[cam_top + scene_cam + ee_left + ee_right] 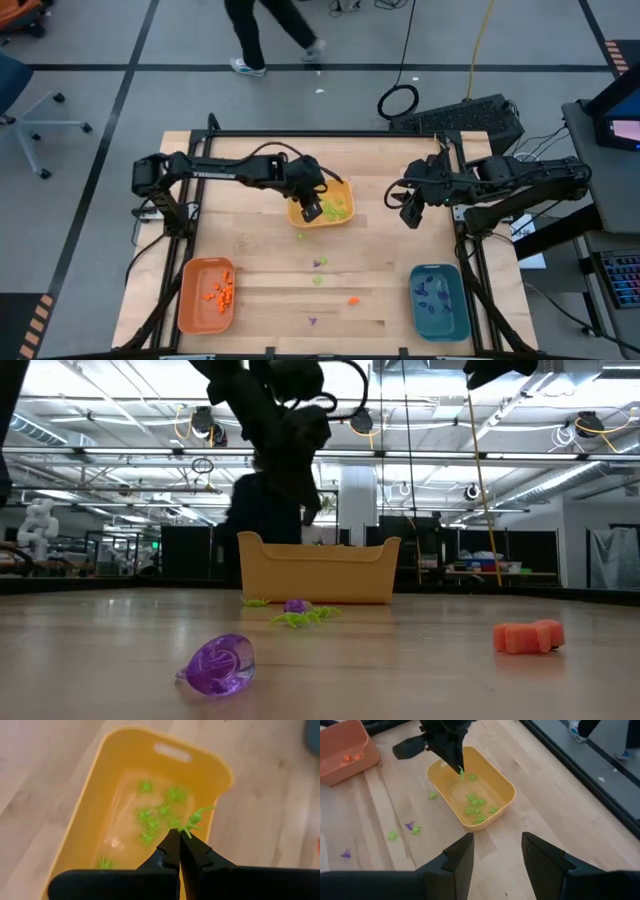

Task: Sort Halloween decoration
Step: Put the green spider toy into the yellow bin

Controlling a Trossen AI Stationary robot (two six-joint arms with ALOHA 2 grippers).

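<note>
Halloween decoration pieces lay sorted and scattered across the wooden table (250,270) before you. Your largest items were three trays: the yellow tray (322,203) at the table's far middle held light green pieces (152,817); the orange tray (206,295), near left, held orange pieces (220,290); the teal tray (438,300), near right, held purple pieces (432,292). Your left gripper (179,836) hung over the yellow tray, fingers pressed together, pinching a green spider (194,820) at their tips. Your right gripper (496,851) waited spread and empty, right of the yellow tray. Loose on the wood between the trays lay two purple pieces (218,663), an orange piece (529,636) and a few green ones (300,617).
</note>
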